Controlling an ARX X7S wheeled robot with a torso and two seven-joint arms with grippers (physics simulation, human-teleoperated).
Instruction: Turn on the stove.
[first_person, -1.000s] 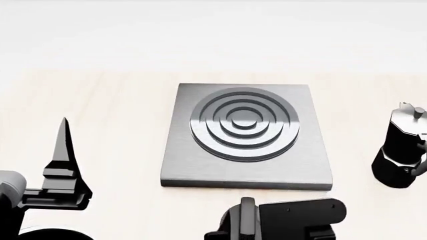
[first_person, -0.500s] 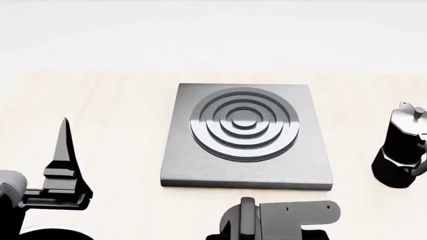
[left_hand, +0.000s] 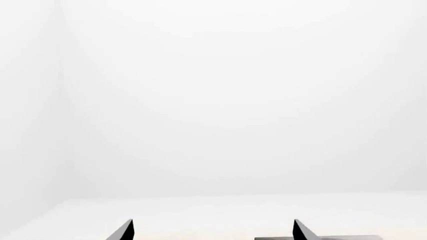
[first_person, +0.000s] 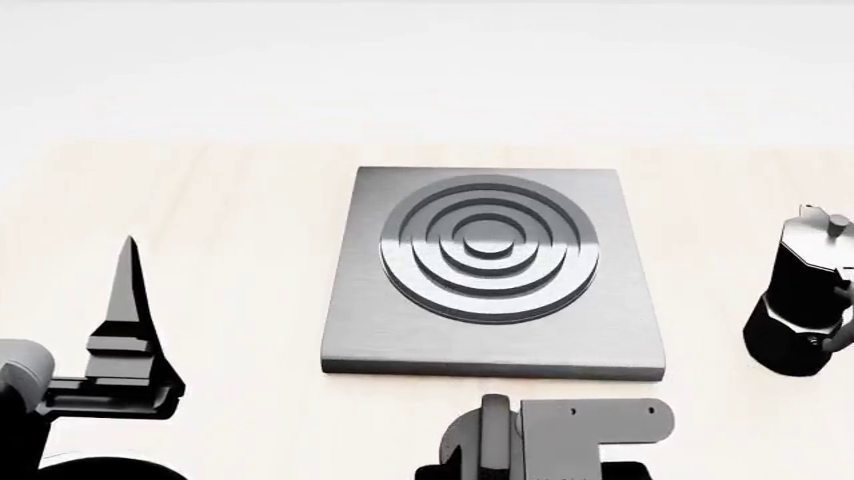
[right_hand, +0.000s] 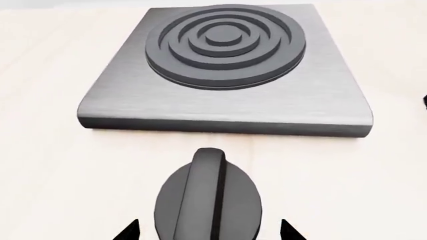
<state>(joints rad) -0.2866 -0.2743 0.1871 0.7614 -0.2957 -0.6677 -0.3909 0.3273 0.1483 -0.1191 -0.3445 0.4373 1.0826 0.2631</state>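
The stove (first_person: 400, 335) is a flat grey metal slab with a raised ring burner (first_person: 489, 250), in the middle of the table. Its black ridged knob (right_hand: 208, 200) stands on the table just in front of the slab's near edge. It also shows in the head view (first_person: 483, 435). My right gripper (right_hand: 208, 232) is open. Its fingertips (right_hand: 128, 232) stand either side of the knob with a gap on each side. My left gripper (left_hand: 212, 232) is open and empty, pointing past the table. Its finger (first_person: 128, 300) rises at the near left.
A tall black moka pot (first_person: 805, 300) stands right of the stove. My right wrist bracket (first_person: 594, 420) sits at the near edge beside the knob. The light wooden table (first_person: 227, 220) runs to a white wall behind.
The right wrist bracket has shifted slightly left and lower in the head view and looks lighter. The left arm, stove and pot have not moved.
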